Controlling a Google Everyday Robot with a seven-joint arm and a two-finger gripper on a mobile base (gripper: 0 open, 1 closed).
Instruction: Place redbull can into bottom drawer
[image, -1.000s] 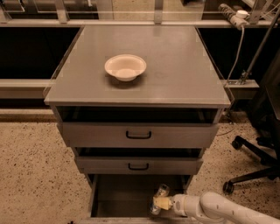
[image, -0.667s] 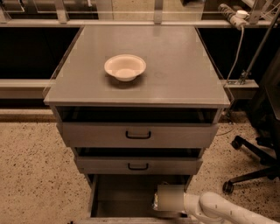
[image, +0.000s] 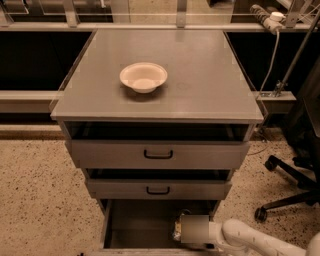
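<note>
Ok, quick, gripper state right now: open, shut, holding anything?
Gripper: inside the deep grey metal bottom drawer, near its front; open or shut cannot be told.

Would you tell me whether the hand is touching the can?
Cannot tell: in the camera view, the hand, low inside the bottom drawer, overlaps the can, so neither contact nor gap shows.
</note>
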